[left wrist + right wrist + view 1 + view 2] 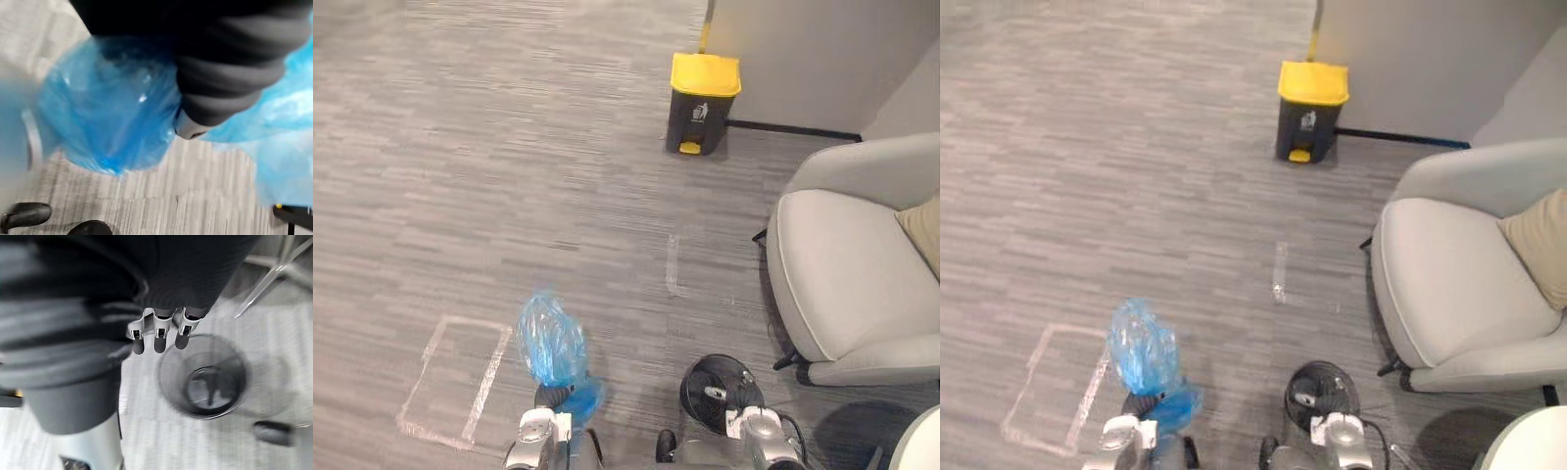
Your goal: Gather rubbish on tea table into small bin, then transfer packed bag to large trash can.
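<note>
Left hand (548,394) shows at the lower left of the head view, the blue rubbish bag (550,341) bulging up from it; its fingers are closed on the plastic. Right hand (155,328), lower centre, hangs with relaxed straight fingers (157,340) beside the black mesh bin (172,394). Well apart at upper centre stands the yellow-lidded trash can (703,103)

left hand (550,396) held low in front, fingers closed round translucent blue plastic bag (551,343). right hand (155,335) hangs down, fingers straight, holding nothing.
</note>
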Tool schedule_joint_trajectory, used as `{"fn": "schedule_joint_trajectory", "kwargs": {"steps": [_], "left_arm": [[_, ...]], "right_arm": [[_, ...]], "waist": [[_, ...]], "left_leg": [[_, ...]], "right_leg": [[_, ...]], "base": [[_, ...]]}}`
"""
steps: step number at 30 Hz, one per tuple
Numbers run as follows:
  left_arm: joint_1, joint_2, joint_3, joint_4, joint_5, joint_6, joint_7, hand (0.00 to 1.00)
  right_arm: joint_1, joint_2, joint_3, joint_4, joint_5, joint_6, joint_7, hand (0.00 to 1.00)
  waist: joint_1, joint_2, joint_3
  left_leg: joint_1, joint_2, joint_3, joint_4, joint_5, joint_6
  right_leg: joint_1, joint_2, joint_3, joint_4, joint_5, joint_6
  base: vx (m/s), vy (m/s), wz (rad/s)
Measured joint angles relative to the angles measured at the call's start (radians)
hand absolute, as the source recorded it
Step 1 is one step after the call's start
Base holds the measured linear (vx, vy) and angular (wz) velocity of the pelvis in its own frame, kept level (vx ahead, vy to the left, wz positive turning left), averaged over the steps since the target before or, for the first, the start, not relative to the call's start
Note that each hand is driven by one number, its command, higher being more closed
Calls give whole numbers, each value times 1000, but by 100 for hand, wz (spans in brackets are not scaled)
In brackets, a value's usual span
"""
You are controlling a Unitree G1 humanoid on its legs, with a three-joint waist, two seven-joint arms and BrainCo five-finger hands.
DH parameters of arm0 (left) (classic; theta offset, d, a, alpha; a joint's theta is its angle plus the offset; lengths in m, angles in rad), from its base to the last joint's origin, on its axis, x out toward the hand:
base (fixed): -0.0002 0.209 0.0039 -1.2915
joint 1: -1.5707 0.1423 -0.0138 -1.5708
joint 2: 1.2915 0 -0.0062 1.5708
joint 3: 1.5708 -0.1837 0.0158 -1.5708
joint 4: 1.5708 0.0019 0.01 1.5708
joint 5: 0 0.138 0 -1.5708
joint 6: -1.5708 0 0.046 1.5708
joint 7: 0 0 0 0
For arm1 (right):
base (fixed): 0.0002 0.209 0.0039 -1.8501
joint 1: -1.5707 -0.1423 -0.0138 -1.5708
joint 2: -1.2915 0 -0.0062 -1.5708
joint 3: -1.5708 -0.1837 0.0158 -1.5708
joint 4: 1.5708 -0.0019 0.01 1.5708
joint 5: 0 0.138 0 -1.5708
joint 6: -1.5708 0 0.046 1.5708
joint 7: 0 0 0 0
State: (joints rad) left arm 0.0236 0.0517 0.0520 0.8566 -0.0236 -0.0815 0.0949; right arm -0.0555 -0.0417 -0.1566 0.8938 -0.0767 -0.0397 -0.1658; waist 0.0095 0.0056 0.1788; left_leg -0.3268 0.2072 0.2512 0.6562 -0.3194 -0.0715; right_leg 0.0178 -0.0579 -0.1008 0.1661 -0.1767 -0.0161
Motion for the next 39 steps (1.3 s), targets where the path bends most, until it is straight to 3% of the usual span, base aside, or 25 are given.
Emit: {"fn": "schedule_joint_trajectory", "kwargs": {"steps": [1,2,3,4,7,9,12,13,14,16,17,19,20,22,23,25,26,28,29,31,34,35,36,37,39], "left_arm": [[-2,-6,-1,2,0,0,-1,100],[-3,-18,-3,5,0,0,-3,100],[-4,-20,-4,13,0,0,-3,100],[-13,-10,-8,27,0,1,-2,100],[-34,16,-12,35,0,1,-2,100],[-37,31,-13,44,0,2,-1,100],[-21,57,-40,44,0,3,3,100],[-17,61,-45,44,0,4,3,100],[-14,74,-49,46,-1,6,9,100],[-18,89,-48,45,-4,6,16,100],[-30,97,-38,45,-8,6,17,100],[-43,103,-37,45,-8,5,18,100],[-52,94,-34,62,-8,5,20,100],[-43,77,-38,69,-7,1,13,100],[-47,73,-38,73,-7,1,14,100],[-52,58,-28,77,-7,1,12,100],[-51,45,-23,72,-7,1,9,100],[-40,14,2,49,-7,1,8,100],[-29,-7,9,28,-7,2,7,100],[-23,-22,9,15,-8,2,6,100],[-10,-29,10,6,-8,3,4,100],[-10,-31,9,7,-7,4,1,100],[-5,-37,7,13,-7,3,0,100],[-5,-37,6,19,-7,3,-1,100],[-16,-16,0,43,-7,3,-1,100]], "right_arm": [[-6,-1,-1,0,0,0,-3,0],[7,-15,-7,9,0,0,-5,0],[8,-18,-7,23,0,1,-7,0],[12,0,4,52,0,11,-7,0],[9,2,3,66,-1,12,-6,0],[-3,2,3,66,-2,11,-5,0],[-10,3,5,66,-3,10,-2,0],[-10,2,5,66,-3,10,-1,0],[1,1,9,67,-2,11,-2,0],[5,0,27,68,-2,11,-2,0],[4,-1,41,68,-2,11,-2,0],[5,0,44,68,-2,11,-2,0],[7,-12,41,84,-3,11,-2,0],[-2,-28,31,83,-3,13,-3,0],[-2,-31,17,84,-3,13,-2,0],[15,-15,-26,82,-1,13,-2,0],[30,-5,-31,75,-1,15,-2,0],[50,1,-15,49,-1,16,-2,0],[57,4,-10,28,0,17,-2,0],[57,4,-5,16,1,17,-2,0],[46,17,-22,17,1,17,-3,0],[35,22,-39,18,1,17,-4,0],[42,3,-40,33,1,17,-6,0],[44,0,-38,43,1,18,-6,0],[52,20,-31,69,1,23,-2,0]], "waist": [[0,7,6],[-1,25,8],[1,24,10],[3,-11,-8],[7,-21,-11],[6,-21,-11],[-3,-15,-6],[-9,-15,-6],[-10,-16,-2],[-21,-16,5],[-29,-21,9],[-30,-37,12],[-47,-33,23],[-46,1,21],[-49,3,22],[-61,8,21],[-59,9,21],[-51,10,23],[-40,14,24],[-13,10,25],[11,4,21],[15,5,22],[20,20,13],[28,21,10],[24,-26,-14]], "left_leg": [[-11,-13,-25,-106,38,-7],[-2,-21,-78,-256,174,-39],[15,-30,-75,-271,226,-26],[37,-84,-45,-311,209,-20],[33,-115,-8,-239,149,41],[71,-125,15,-242,118,55],[217,-134,53,-356,97,66],[244,-134,53,-374,92,67],[306,-135,63,-414,90,66],[369,-134,67,-462,90,66],[396,-130,66,-487,86,60],[431,-132,63,-507,63,13],[469,-131,28,-522,50,-7],[471,-106,-17,-535,66,-15],[476,-101,-26,-523,67,-16],[452,-68,-57,-390,70,-25],[413,-41,-69,-244,87,-52],[298,8,-72,49,174,-77],[217,44,-57,226,123,-46],[126,50,-31,289,61,-12],[27,20,-10,55,35,-8],[3,-17,-33,-132,75,-12],[10,-45,-80,-330,224,-46],[25,-53,-76,-343,274,-43],[45,-134,-45,-344,204,10]], "right_leg": [[17,-12,9,0,-16,27],[35,-16,25,4,-48,78],[39,-26,39,3,-57,93],[40,-67,54,-19,-48,95],[61,-108,60,-40,-30,113],[46,-126,78,30,-23,127],[-175,-140,116,538,16,224],[-214,-136,113,615,-11,199],[-279,-124,93,687,-62,148],[-357,-96,31,630,-90,99],[-396,-72,-13,523,-81,80],[-414,-34,-53,241,31,64],[-378,-11,-61,173,160,2],[-382,17,-63,200,103,-9],[-386,18,-66,224,74,-14],[-330,26,-96,234,32,-36],[-274,39,-106,199,26,-45],[-184,53,-103,136,17,-49],[-126,62,-87,103,3,-57],[-53,57,-51,62,-17,-58],[3,23,2,36,-35,-20],[15,-3,21,38,-61,18],[22,-13,50,39,-94,65],[29,-18,74,39,-99,69],[62,-82,112,-5,-86,88]], "base": [[304,305,-42],[243,276,-32],[306,330,-24],[311,267,-11],[346,232,-16],[318,186,-36],[270,114,-35],[277,53,-11],[290,8,-8],[349,-48,0],[413,-147,13],[419,-158,15],[359,-93,5],[378,-107,-9],[462,-170,3],[445,-163,21],[352,-114,17],[439,-51,-1],[434,36,-22],[300,80,-44],[338,188,-55],[411,379,-51],[344,332,-50],[498,403,-39],[456,278,-5]]}}
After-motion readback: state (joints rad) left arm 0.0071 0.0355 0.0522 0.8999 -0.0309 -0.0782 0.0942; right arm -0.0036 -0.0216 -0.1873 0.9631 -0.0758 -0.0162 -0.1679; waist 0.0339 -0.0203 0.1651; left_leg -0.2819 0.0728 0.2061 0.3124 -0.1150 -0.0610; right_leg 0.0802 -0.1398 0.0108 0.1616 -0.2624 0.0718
